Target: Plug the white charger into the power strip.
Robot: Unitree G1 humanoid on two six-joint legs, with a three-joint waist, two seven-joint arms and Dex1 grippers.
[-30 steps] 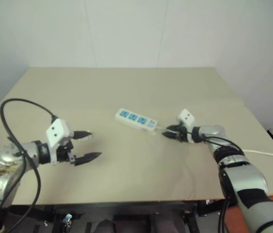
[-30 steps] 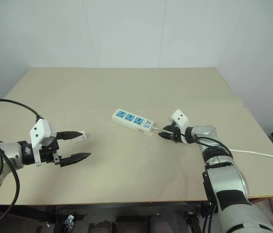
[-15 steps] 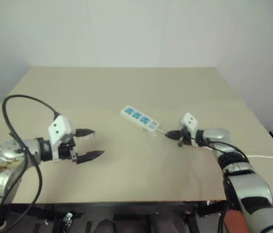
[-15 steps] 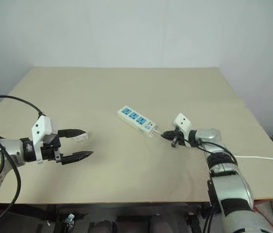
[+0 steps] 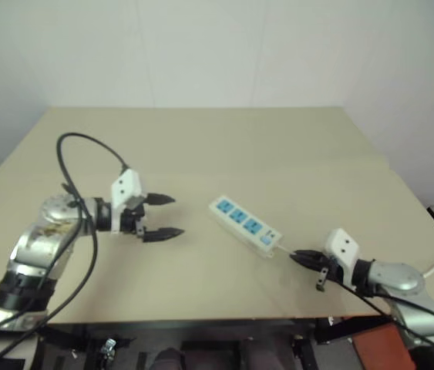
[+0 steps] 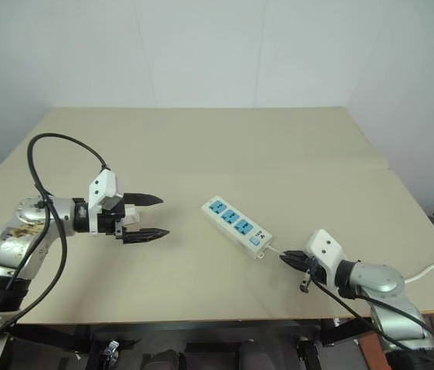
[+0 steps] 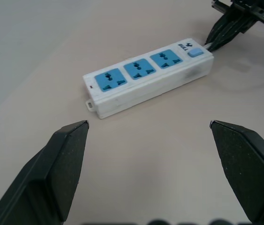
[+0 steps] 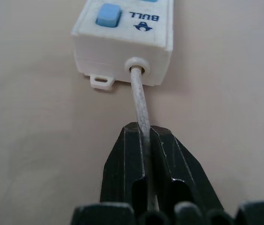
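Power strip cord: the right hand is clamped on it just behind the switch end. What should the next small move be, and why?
Probably open the right hand and let go of the cord. The power strip lies flat on the table, blue sockets facing up, in front of the open left hand, so more pulling seems needless.

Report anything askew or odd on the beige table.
The long white power strip with blue sockets lies diagonally. Oddly, the right gripper is clamped on its thin white cord just behind the switch end, not on a plug. The left gripper hangs open.
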